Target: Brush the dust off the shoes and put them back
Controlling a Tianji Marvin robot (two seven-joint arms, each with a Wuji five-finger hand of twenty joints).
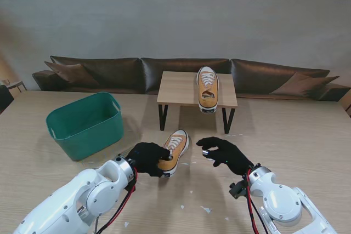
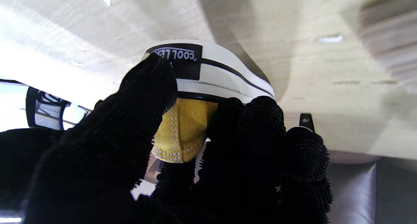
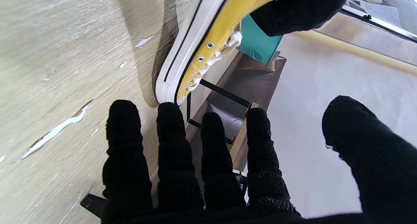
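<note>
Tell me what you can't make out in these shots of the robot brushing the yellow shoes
- The held shoe: its heel is hidden by the left hand in the stand view.
- The right hand: no view shows whether it holds a brush.
- White flecks on the table: too small to identify.
- Left wrist view: the far corner is blurred.
- Green basket: the inside is partly hidden by its wall.

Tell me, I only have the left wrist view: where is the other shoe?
Observer: The second shoe lies on the small wooden table, farther from me than the held shoe.
Operator: Is the right robot hand holding anything?
Observer: No. The right robot hand is open, fingers spread, beside the held shoe and apart from it.
Operator: What's on my left?
Observer: A green tub stands left of the left robot hand.
</note>
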